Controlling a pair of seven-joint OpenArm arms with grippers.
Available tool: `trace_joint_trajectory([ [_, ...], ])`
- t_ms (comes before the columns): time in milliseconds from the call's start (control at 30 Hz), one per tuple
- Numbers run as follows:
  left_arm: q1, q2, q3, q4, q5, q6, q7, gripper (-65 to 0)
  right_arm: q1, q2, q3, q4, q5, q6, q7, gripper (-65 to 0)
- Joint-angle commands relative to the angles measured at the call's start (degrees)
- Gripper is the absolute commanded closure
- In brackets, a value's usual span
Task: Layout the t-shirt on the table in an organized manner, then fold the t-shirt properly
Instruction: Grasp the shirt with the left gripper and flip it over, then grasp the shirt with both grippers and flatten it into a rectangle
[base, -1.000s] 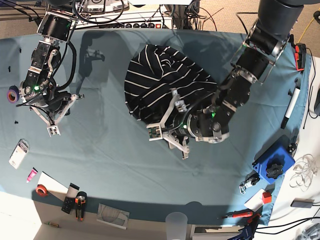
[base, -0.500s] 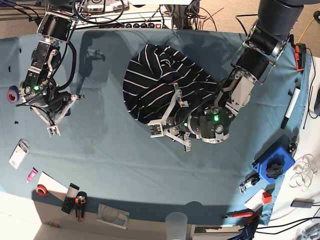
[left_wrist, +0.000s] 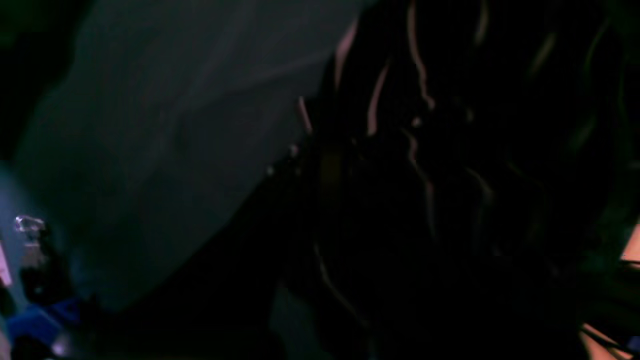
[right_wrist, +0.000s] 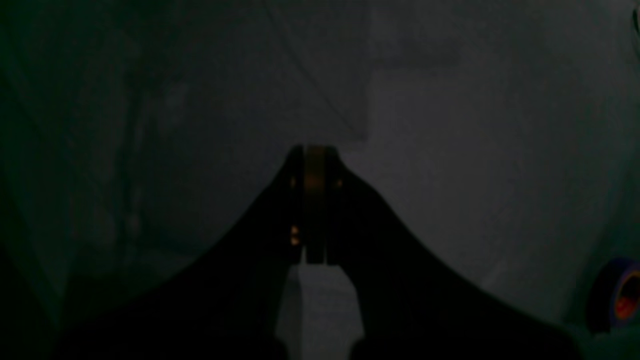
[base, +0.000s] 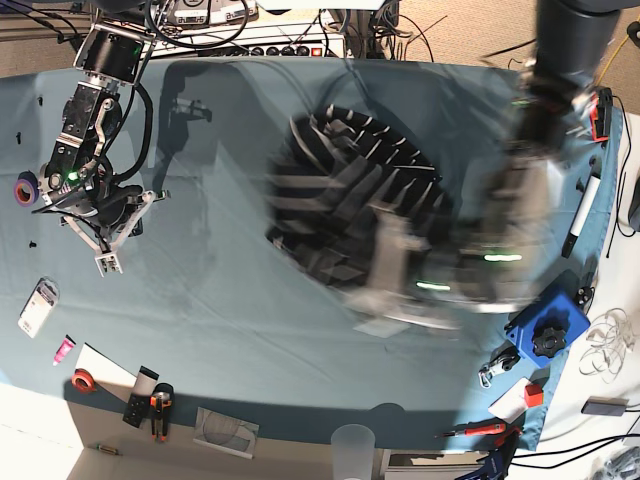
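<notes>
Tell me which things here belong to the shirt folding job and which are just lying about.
Part of the job:
striped t-shirt
teal table
left gripper, blurred in motion
right gripper, shut

Lying about:
blue tape roll
orange tape roll
marker
plastic cup
blue block

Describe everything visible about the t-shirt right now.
The t-shirt is dark, soft fabric with thin white stripes. It lies in a crumpled, rounded heap, not spread flat, near the middle of the teal table. In the base view it is smeared by motion blur, so folds and sleeves cannot be made out. The left gripper is at its near edge, also blurred; the left wrist view shows dim, bunched, striped cloth close up.
</notes>
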Motion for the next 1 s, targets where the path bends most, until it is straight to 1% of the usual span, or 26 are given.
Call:
trace_joint_trajectory([
  [0,0.52,-1.36,-2.62,1.77,-3.52,-0.85,-0.63,0.0,1.11,0.70,0.22,1.03,0.55,0.00,1.33,0.0],
  [133,8.35,-4.98,-10.05,4.55,-15.34,-5.40,1.95,0.0,1.14,0.70,0.22,1.03,0.57,0.00,2.69,0.0],
  [200,12.28,-5.99,-12.37,5.55,-19.74,-6.07,4.33,0.0,1.14,0.70,0.22,1.03,0.57,-0.02,3.63,0.0],
  [300,17.33,-6.27,-15.82,6.91,-23.23,-6.07,7.32,0.0,1.14,0.70,0.22,1.03,0.57,0.00,3.96,0.0],
  [400,21.29,-6.25,-20.57,7.87,-23.96,-6.07,7.52,0.0,1.11,0.70,0.22,1.03,0.59,0.22,3.96,0.0],
  [433,22.36,-6.27,-22.47,7.96,-23.98,-6.07,7.50,0.0,1.11,0.70,0.22,1.03,1.20,1.44,3.93,0.0],
  [500,24.37,-6.25,-26.58,7.93,-23.93,-6.07,7.52,0.0,1.09,0.70,0.20,1.03,5.42,6.95,3.72,0.0],
  [633,28.65,-6.27,-32.94,7.93,-23.98,-6.07,7.54,0.0,1.14,0.68,0.15,1.03,20.22,6.99,3.67,0.0],
  [733,32.06,-6.27,-34.51,7.93,-24.00,-6.07,7.32,0.0,1.14,0.68,-0.26,1.03,31.56,6.99,3.63,0.0],
  [800,33.59,-6.27,-34.53,7.93,-24.00,-6.07,7.28,0.0,1.22,0.68,-1.81,1.03,36.50,6.99,3.30,0.0],
  [900,34.03,-6.29,-34.53,7.93,-24.04,-6.07,7.30,-17.6,1.84,0.68,-6.75,1.03,37.20,6.99,1.73,0.0],
  [933,33.86,-6.27,-34.53,7.93,-24.02,-6.07,7.30,-22.4,2.03,0.68,-8.81,1.03,37.18,6.99,1.77,0.0],
  [967,33.70,-6.29,-34.56,7.93,-23.98,-6.07,7.28,-25.3,2.32,0.66,-10.93,1.03,37.20,6.99,1.88,0.0],
])
